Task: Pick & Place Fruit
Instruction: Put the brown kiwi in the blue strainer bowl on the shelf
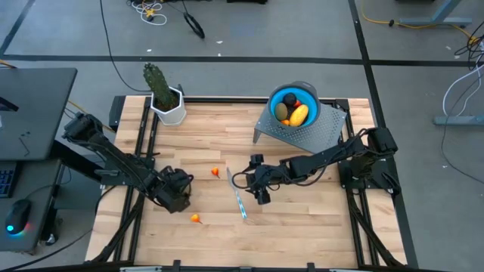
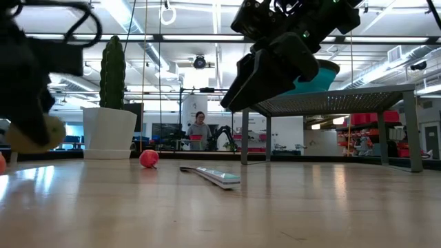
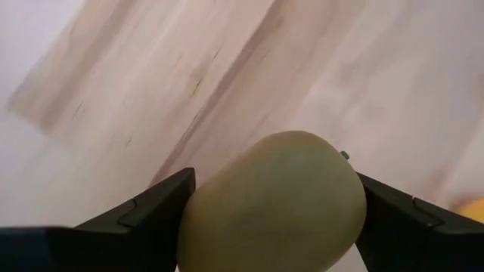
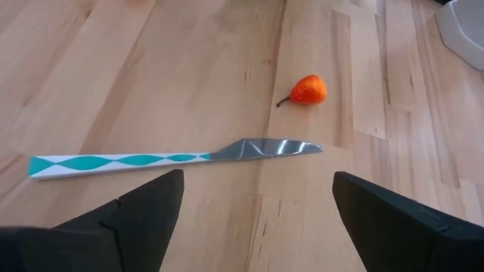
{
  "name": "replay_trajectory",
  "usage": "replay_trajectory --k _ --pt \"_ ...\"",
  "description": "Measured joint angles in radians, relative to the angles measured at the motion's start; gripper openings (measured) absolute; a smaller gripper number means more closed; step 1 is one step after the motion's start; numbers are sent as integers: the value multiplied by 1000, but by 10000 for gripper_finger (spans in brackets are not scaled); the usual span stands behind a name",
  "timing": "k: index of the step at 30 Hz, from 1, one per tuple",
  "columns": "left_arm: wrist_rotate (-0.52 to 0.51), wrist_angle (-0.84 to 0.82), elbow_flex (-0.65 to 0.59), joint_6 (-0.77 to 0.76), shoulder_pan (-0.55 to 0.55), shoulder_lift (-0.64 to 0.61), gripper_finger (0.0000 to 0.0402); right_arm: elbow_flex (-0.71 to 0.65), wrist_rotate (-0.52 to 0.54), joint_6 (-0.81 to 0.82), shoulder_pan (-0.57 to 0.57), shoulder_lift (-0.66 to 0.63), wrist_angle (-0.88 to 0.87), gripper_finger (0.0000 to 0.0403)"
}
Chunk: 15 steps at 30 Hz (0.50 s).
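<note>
My left gripper is left of the table's middle, shut on an olive-brown oval fruit, which also shows in the low view. My right gripper hangs open above the table's middle, over a knife, with nothing between its fingers. One tiny orange fruit lies on the wood just beyond the knife, and another lies nearer the front edge. A blue bowl stands on a perforated metal stand at the back right. It holds a yellow piece, an olive one and a dark ball. My left gripper pinches the olive-brown fruit by its two opposite sides between the two fingers. The fingers slant downward at it from above. The fruit fills the gap between them and hangs clear of the table.
A slim knife with a teal-patterned handle lies flat under my right gripper. A green cactus in a white pot stands at the back left. Bare wood lies along the front and the right of the table.
</note>
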Motion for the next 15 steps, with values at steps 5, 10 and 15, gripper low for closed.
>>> replay_trajectory --k 5,10,15 --pt "-91 3 98 130 20 0 315 0 0 -8 -5 0 22 350" --pt "-311 41 177 284 70 -1 309 -1 4 -90 -5 0 117 350" --pt "-592 182 178 649 123 -1 314 -1 167 -126 -5 0 278 350"
